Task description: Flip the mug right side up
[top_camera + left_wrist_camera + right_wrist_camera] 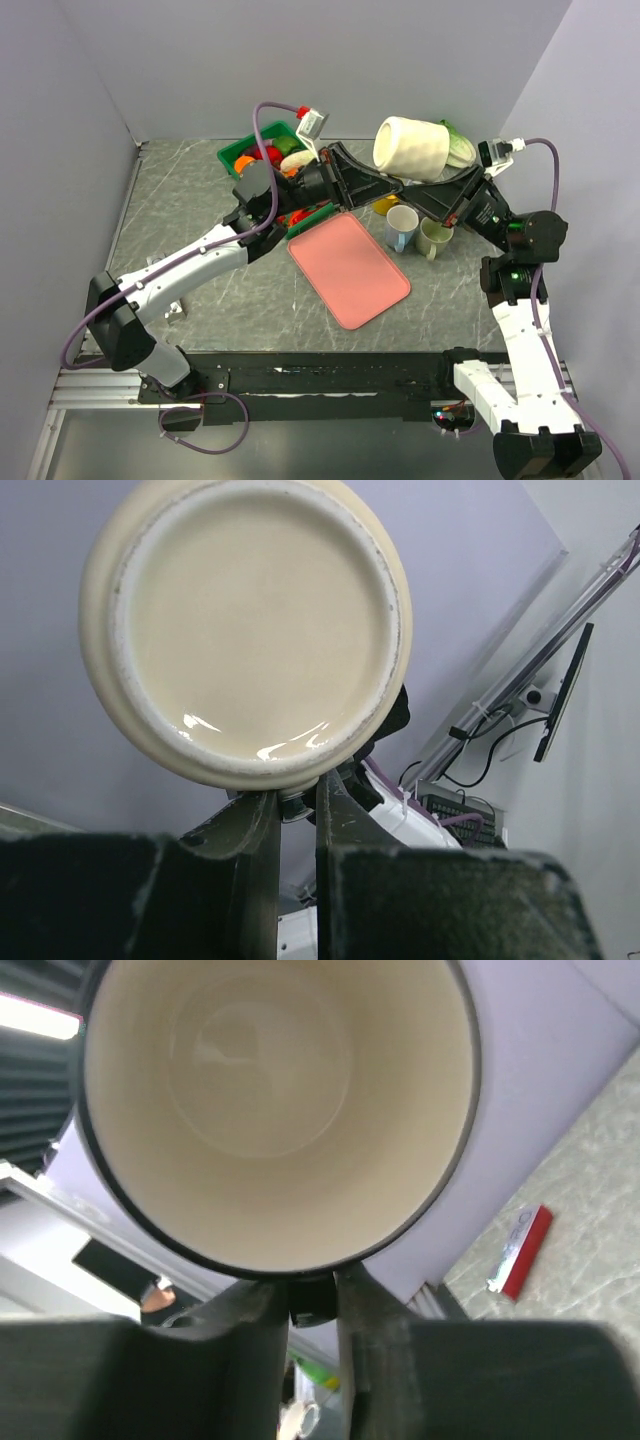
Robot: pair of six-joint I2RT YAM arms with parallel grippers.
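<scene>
While I watched from the top camera, the mug (411, 148) hung in the air over the far side of the surface (455, 292), lying on its side. Its long axis ran roughly from arm to arm. The left pincer (393, 182) reached under it from the left and the right pincer (440, 188) from the right, both about equally near.

Through the left wrist camera I saw only the mug's (255, 630) base, square on, just above the left pincer (297, 810). Its fingers were clenched to a narrow slot at the lower edge, and I judged that a grip on the mug.

Through the right wrist camera I looked straight into the mug's (270, 1110) open mouth. The right pincer (312, 1310) was drawn in on a dark piece right under the rim, which I took for a grip as well. So the mouth faced the right arm, and I judged it had to swing upward from there.
</scene>
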